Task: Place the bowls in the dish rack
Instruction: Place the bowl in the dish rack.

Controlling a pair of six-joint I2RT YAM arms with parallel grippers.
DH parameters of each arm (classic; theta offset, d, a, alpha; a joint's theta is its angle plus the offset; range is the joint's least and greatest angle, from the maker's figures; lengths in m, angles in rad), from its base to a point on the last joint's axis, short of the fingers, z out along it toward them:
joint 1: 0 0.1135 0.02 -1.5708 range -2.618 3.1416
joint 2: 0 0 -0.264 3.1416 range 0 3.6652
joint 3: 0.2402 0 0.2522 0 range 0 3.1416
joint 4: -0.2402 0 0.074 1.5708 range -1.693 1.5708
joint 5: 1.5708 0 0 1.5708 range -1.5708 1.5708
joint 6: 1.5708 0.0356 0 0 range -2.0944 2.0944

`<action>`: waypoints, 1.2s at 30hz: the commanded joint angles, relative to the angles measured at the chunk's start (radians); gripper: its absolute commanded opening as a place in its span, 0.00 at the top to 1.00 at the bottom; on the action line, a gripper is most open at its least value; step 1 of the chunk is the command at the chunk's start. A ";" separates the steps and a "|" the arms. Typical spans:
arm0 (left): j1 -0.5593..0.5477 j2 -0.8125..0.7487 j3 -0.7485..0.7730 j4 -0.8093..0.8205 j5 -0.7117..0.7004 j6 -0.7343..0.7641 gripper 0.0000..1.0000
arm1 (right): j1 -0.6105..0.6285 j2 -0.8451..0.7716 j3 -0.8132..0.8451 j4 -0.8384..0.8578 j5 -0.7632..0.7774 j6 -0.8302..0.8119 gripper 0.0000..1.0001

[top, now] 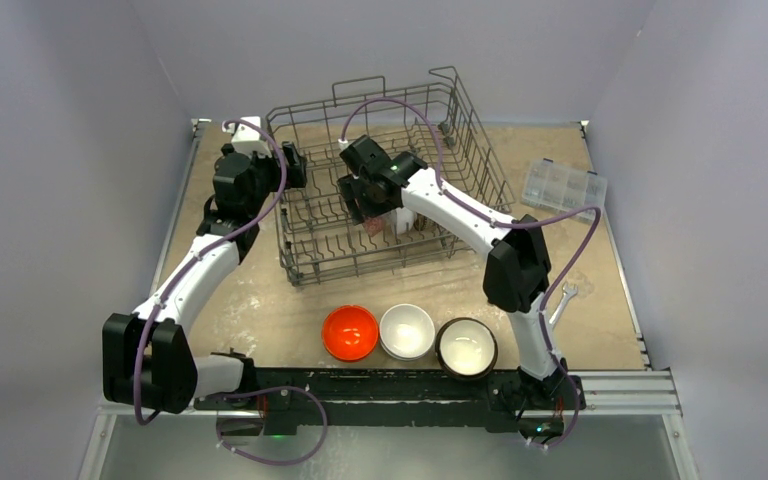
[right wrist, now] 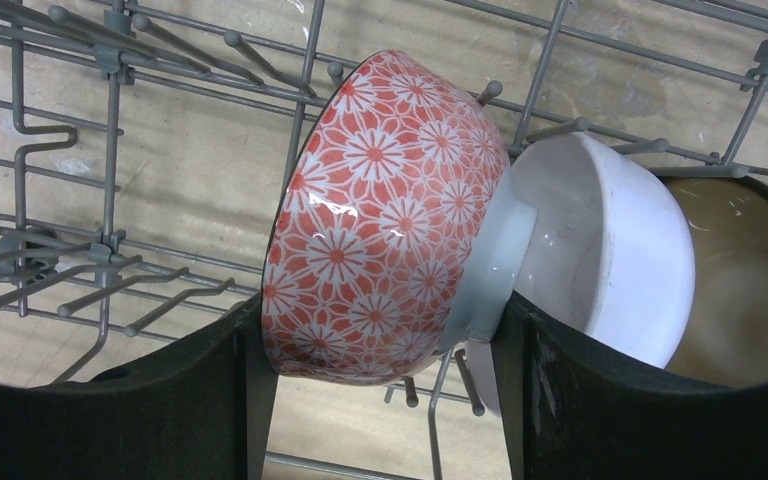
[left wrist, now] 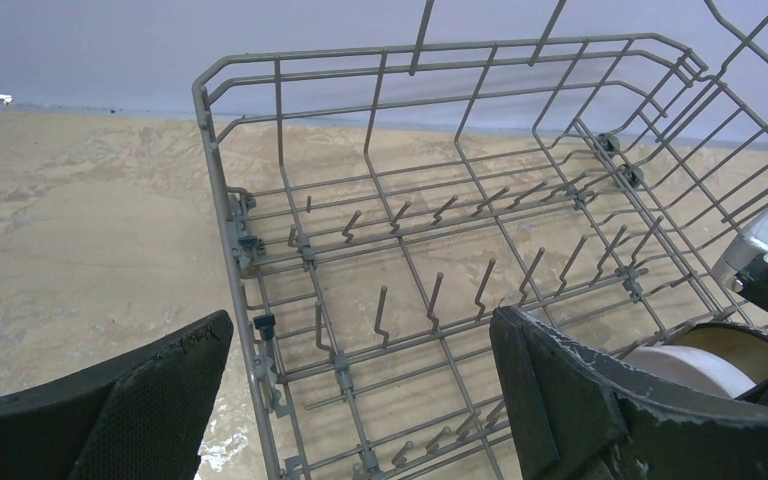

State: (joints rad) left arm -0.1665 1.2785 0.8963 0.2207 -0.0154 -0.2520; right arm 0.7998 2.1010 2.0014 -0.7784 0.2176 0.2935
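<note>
The dish rack [top: 360, 272] stands at the back middle of the table. My right gripper [right wrist: 380, 330] is inside it, shut on a red-patterned bowl [right wrist: 385, 220] that sits on edge, one finger on its rim and the other on its foot. A white bowl [right wrist: 610, 250] and a cream-lined bowl [right wrist: 740, 300] stand on edge just to the right of it among the tines. My left gripper [left wrist: 360, 330] hangs open and empty over the rack's left wall [left wrist: 215, 170]. On the table near the front lie an orange-red bowl [top: 350, 332], a white bowl [top: 407, 330] and a dark bowl with cream inside [top: 466, 347].
A clear plastic compartment box [top: 564, 184] lies at the back right of the table. A small metal tool [top: 565, 297] rests beside the right arm. Grey walls close in the table on the left, right and back.
</note>
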 commanded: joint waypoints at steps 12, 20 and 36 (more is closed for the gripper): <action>0.001 0.001 0.014 0.037 0.011 -0.018 0.01 | 0.010 -0.075 0.032 0.038 0.035 0.020 0.05; 0.001 -0.002 0.015 0.035 0.010 -0.017 0.01 | 0.010 -0.099 0.065 0.022 0.045 0.015 0.01; 0.001 -0.009 0.016 0.034 0.032 -0.014 0.01 | 0.011 -0.114 0.077 0.021 0.045 0.006 0.06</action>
State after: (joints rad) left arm -0.1665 1.2789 0.8963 0.2214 -0.0021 -0.2520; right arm 0.8062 2.0087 2.0716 -0.7578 0.2527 0.3046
